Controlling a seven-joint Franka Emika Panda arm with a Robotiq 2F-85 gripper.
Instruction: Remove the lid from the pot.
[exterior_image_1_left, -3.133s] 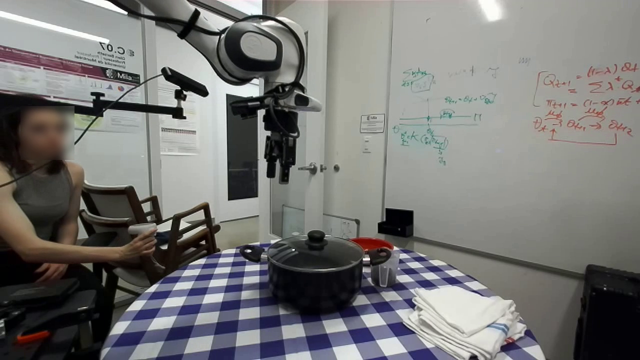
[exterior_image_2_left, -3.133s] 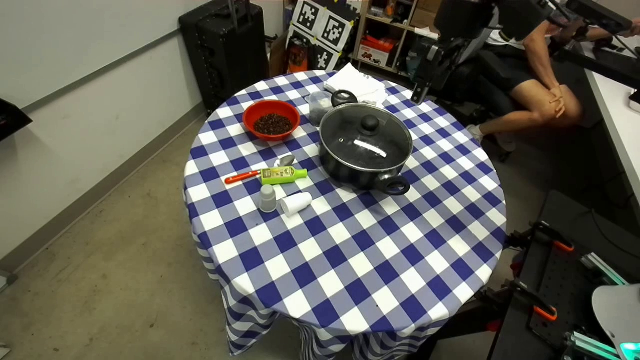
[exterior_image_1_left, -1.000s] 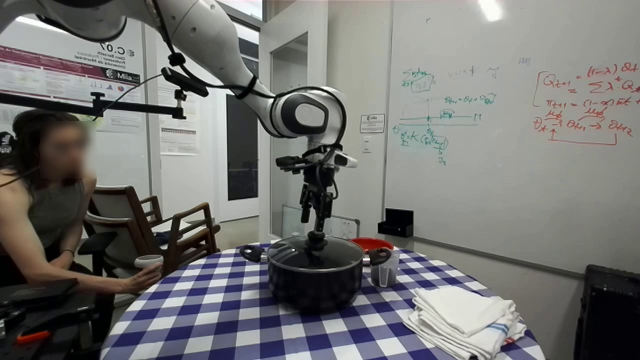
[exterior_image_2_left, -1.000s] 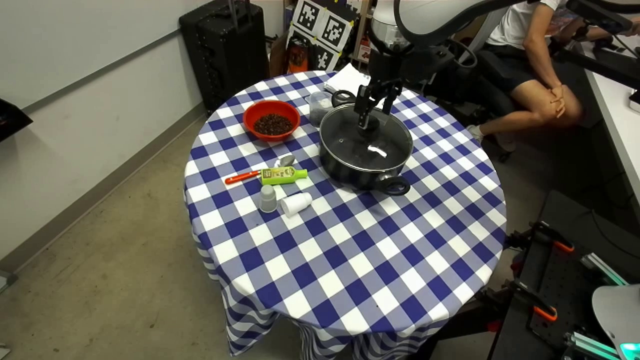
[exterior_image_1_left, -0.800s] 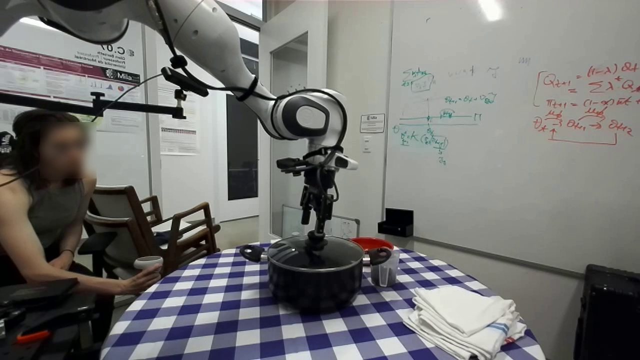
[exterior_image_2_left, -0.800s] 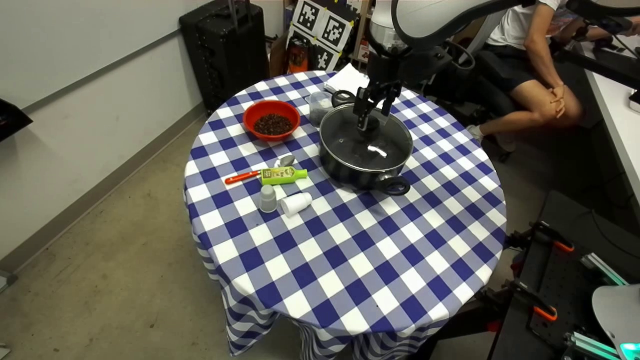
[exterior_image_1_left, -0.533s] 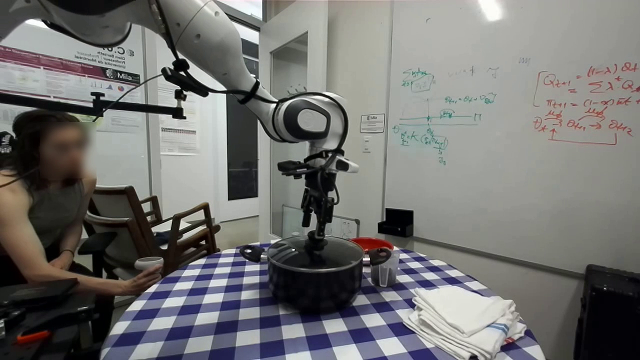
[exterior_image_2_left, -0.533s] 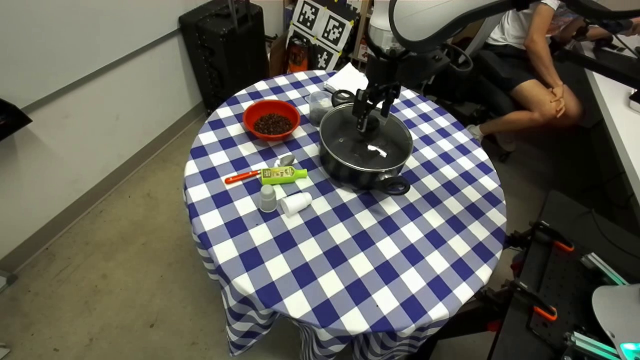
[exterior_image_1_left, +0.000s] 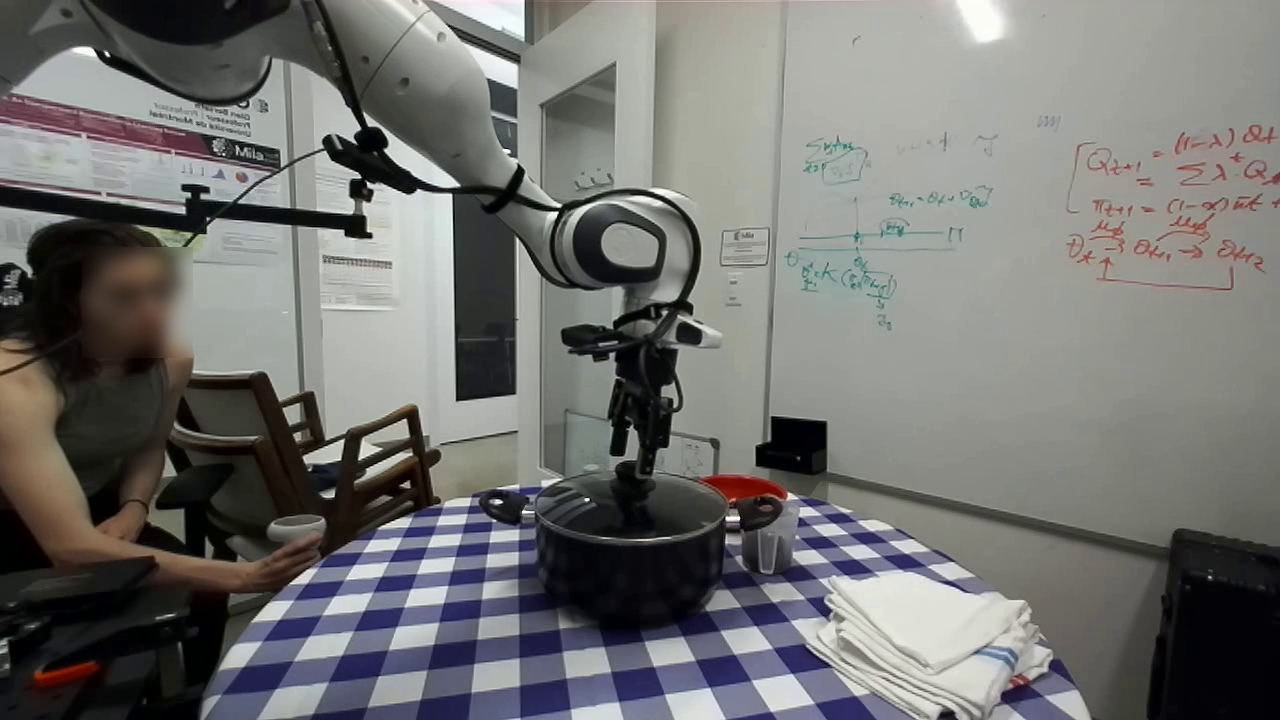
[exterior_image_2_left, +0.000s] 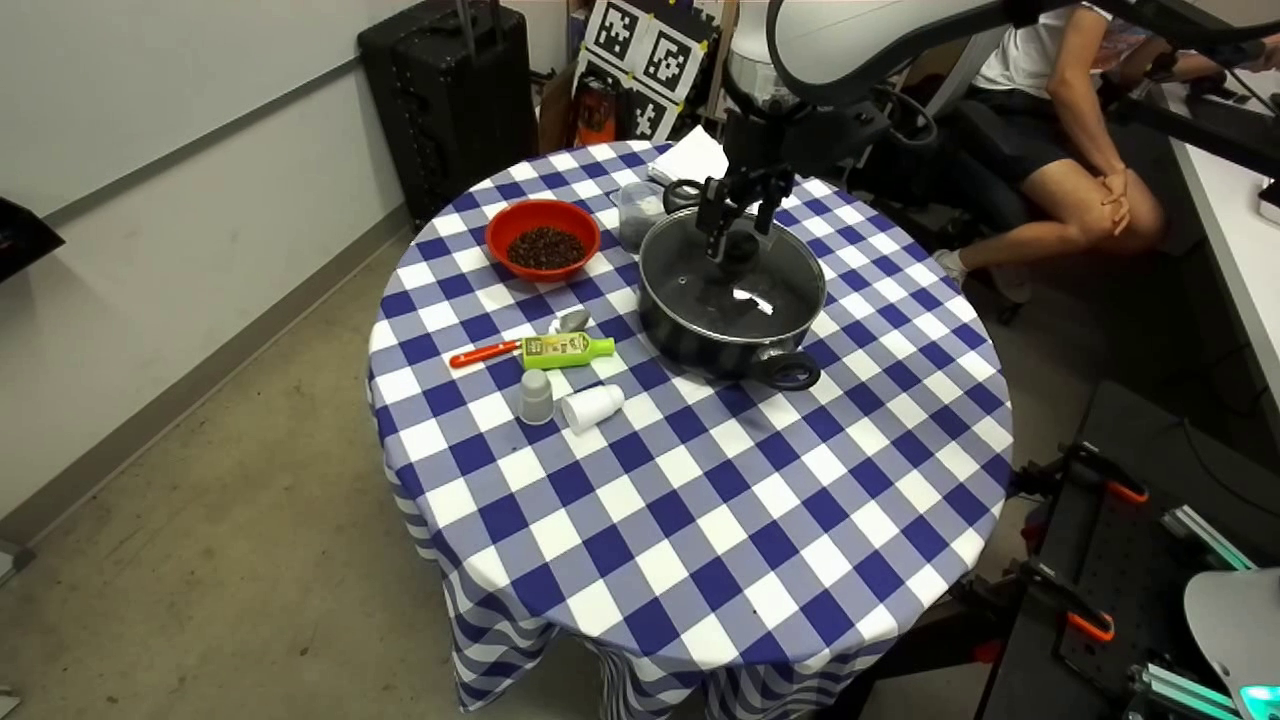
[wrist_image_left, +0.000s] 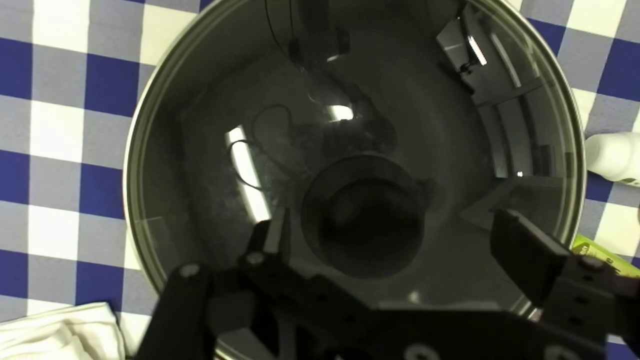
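Note:
The black pot (exterior_image_1_left: 630, 580) stands on the checked table in both exterior views, and it also shows in an exterior view (exterior_image_2_left: 700, 345). The dark glass lid (exterior_image_1_left: 585, 508) sits flat on the pot and fills most of the wrist view (wrist_image_left: 400, 75). Its black knob (wrist_image_left: 370, 225) points up at the centre. My gripper (wrist_image_left: 390, 227) is open, pointing down over the lid. Its two fingers lie on either side of the knob, with a wider gap on the right finger's side. In both exterior views the fingertips (exterior_image_1_left: 632, 460) (exterior_image_2_left: 741, 242) are at about knob height; contact cannot be told.
A red bowl (exterior_image_2_left: 540, 212) of dark beans and a clear container (exterior_image_1_left: 770, 545) stand beside the pot. Folded white towels (exterior_image_1_left: 930, 640), a green bottle (exterior_image_2_left: 565, 350), a white cup (exterior_image_2_left: 593, 407), a grey cup (exterior_image_2_left: 536, 397) and an orange-handled utensil (exterior_image_2_left: 485, 354) lie on the table.
My gripper has come down from high above the table to the lid's knob. In the last second it has lowered slightly and shifted a little sideways. The lid and pot have not moved.

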